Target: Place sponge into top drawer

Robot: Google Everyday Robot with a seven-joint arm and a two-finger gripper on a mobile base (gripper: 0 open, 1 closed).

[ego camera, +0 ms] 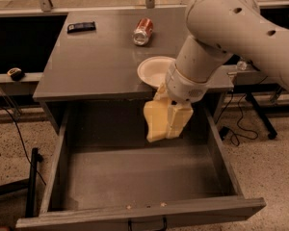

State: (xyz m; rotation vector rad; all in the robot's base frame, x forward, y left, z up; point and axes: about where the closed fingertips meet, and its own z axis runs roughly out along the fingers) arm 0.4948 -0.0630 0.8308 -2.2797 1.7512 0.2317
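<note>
At the far left, at 9 o'clock of the scene, a small dark object [14,73] sits on a low ledge beside a grey tabletop [96,66]. On the tabletop, a flat black object [81,27] lies at 11 o'clock, a can [142,31] lies on its side near 12 o'clock, and a white bowl [156,70] sits at the front edge toward 5 o'clock. Below the tabletop the top drawer [135,177] is pulled fully open, its bare grey floor showing and a dark handle [147,223] at its front. Just in front of the bowl and past the tabletop edge, the pale yellow sponge [155,119] hangs in the air over the back half of the drawer, touching nothing beneath it. The end effector [169,124] is closed on the sponge, gripping it from the 3 o'clock side. The sponge's long axis runs roughly 12 to 6, slightly tilted. The white arm [231,28] reaches down to it from 1 o'clock. The coming move turns on one relation: open drawer floor lies straight toward 6 o'clock from the sponge, with nothing between them, so a release or short descent looks sufficient. The side walls are well apart from it. Cables [236,134] trail on the floor at 3 o'clock.
</note>
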